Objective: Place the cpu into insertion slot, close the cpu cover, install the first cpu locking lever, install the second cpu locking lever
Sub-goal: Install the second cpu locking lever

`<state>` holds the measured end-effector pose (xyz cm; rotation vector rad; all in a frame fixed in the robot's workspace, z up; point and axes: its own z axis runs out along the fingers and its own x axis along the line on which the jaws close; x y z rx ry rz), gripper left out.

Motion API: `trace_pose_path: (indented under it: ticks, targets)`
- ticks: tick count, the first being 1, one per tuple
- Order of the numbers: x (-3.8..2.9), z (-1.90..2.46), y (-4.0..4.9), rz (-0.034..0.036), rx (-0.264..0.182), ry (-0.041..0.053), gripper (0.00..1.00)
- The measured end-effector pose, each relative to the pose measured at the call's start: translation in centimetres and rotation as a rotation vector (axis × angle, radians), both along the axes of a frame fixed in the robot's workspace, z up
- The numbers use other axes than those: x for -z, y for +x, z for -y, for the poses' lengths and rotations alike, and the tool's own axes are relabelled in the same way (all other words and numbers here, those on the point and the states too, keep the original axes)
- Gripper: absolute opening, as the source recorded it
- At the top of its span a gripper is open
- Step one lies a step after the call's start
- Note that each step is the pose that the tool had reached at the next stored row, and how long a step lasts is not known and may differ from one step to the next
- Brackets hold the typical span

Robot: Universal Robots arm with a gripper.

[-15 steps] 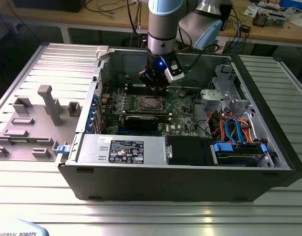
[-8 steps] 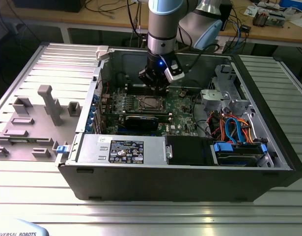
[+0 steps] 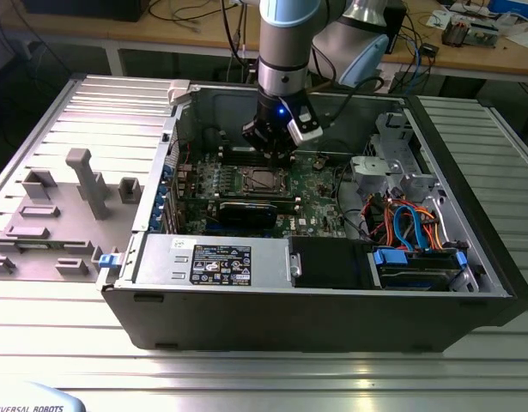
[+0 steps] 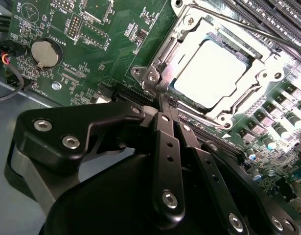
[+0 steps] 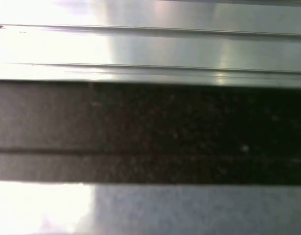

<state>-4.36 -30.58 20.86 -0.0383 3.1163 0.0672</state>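
The end effector (image 4: 165, 100) is seen clenched beside the socket corner; the chip (image 4: 216, 73) lies flat, its edges hidden under the closed cover (image 4: 162, 61).

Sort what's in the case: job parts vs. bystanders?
Job: cpu seated in the insertion slot, cpu cover down around it, gripper at the cover's edge.
Bystanders: graphics card, coin battery, power supply, drive cables.
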Motion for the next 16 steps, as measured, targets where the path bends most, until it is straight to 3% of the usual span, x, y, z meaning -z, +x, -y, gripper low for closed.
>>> trace_pose_path:
  ticks: [7,11,16]
  targets:
    - [-0.07,0.14,0.0,-0.0001,0.0,-0.0002,0.11]
    - [-0.84,0.13,0.0,0.0,0.0,-0.0002,0.11]
    - [-0.87,0.25,0.0,0.0,0.0,-0.0002,0.11]
